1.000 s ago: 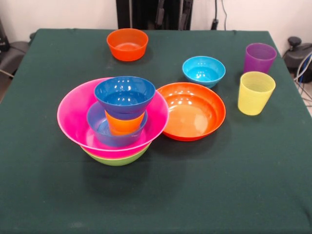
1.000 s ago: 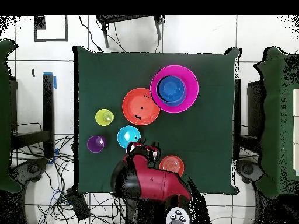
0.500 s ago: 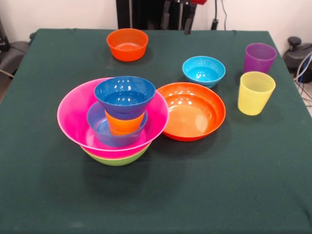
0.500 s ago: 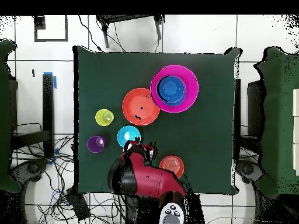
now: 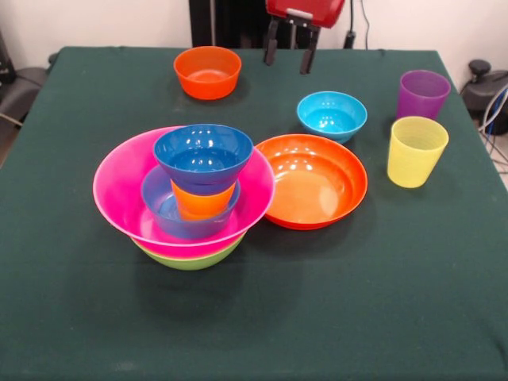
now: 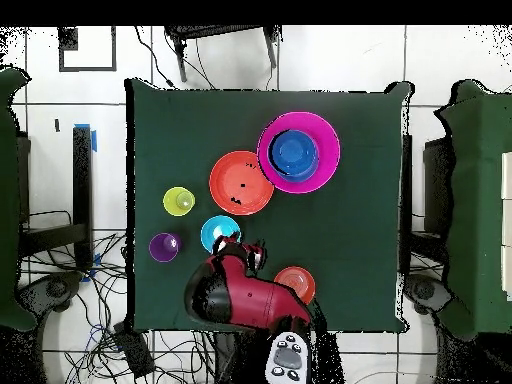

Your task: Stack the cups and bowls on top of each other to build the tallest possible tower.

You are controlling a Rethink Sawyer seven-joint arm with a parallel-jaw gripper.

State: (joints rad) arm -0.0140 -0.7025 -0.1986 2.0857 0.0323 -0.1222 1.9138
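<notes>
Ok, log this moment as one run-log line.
gripper: open, empty, high at far edge | tower: green, pink, blue bowls, orange cup, dark blue bowl on top | loose: cyan bowl, yellow cup, purple cup

Tower (image 5: 190, 186): stood left of, touching, the shallow bowl (image 5: 312, 181).
Cups (image 5: 417, 151): stood at right, one behind the other.

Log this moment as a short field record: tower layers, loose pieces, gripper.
tower base: lime green bowl under big pink bowl
tower upper layers: blue bowl, orange cup, dark blue bowl on top
loose bowls: shallow orange bowl, cyan bowl, small orange bowl
loose cups: yellow cup, purple cup
gripper: open, empty, above the table's far edge between the small orange and cyan bowls
</notes>
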